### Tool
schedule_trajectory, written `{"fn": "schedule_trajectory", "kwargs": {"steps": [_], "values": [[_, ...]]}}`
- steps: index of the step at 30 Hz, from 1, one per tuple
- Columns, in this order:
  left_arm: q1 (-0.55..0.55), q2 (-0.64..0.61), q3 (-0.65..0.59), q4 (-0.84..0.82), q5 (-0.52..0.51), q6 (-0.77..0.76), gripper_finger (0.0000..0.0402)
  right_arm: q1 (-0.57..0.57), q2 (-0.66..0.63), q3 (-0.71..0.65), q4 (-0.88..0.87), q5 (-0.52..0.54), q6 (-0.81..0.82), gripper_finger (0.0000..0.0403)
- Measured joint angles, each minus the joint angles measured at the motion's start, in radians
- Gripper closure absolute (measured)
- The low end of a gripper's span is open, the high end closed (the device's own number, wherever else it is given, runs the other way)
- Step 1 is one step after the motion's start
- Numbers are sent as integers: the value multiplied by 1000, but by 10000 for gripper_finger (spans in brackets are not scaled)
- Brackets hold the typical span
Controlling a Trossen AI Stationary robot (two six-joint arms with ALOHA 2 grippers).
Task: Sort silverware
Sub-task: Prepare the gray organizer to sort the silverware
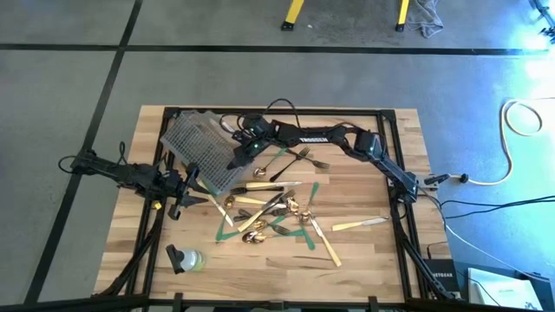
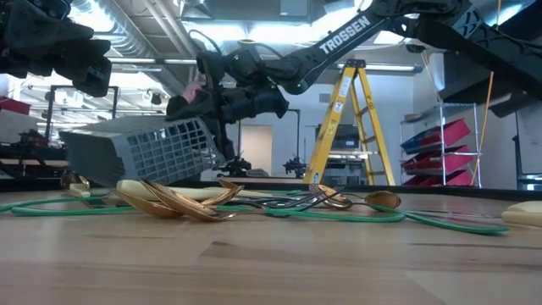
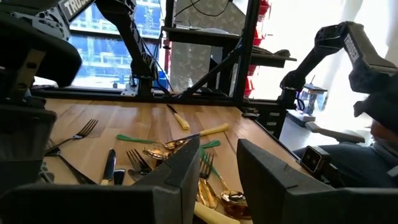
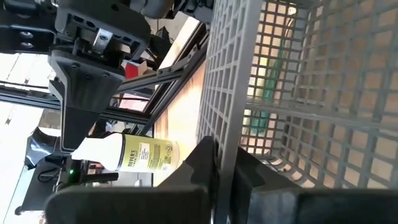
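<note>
**Basket's tipped up, cutlery sits loose in front of it**

While the right arm reaches across the wooden worktop (image 1: 364, 199), its fingers (image 4: 227, 168) are clenched on the rim wall of the grey wire mesh basket (image 1: 204, 149), which stands tilted, one edge lifted off the boards, as the low view shows. So the right gripper (image 1: 245, 152) is busy with the container, not with any cutlery.

The silverware (image 1: 273, 208) lies in a loose heap mid-worktop, some of it green-handled: shiny gold spoons (image 2: 174, 202), dark metal forks (image 1: 305, 157) and cream-handled knives (image 1: 360, 224). Pieces point every which way, several crossing each other, with one knife lying apart toward the right side and two forks off beyond the heap.

The left gripper (image 1: 186, 192) hovers at the left edge of the heap, just beside the basket's low corner, fingers (image 3: 180, 171) partly apart and nothing between them as far as I can see. From its wrist view the pile lies straight ahead of the fingers, gold spoons closest.

My guess: the left arm is the nearer one for picking, and the nearest spoons run roughly along its reach, so the wrist may need a turn to close across a handle. A green-and-white spray bottle (image 1: 186, 258) sits near the front-left corner, well clear.
</note>
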Motion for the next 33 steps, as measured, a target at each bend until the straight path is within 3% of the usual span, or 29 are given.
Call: {"fn": "schedule_trajectory", "kwargs": {"steps": [9, 20, 23, 29, 33], "values": [[0, 0, 0, 0, 0, 0, 309, -46, -2, 110, -108, 4, -21, 402], [0, 0, 0, 0, 0, 0, 309, -140, -34, 487, -773, 68, -358, 403], [0, 0, 0, 0, 0, 0, 309, -171, -134, 411, -808, 64, -406, 403], [0, 0, 0, 0, 0, 0, 309, -257, -288, 398, -1072, 227, -552, 403], [0, 0, 0, 0, 0, 0, 309, -284, -379, 398, -1212, 280, -622, 403]]}}
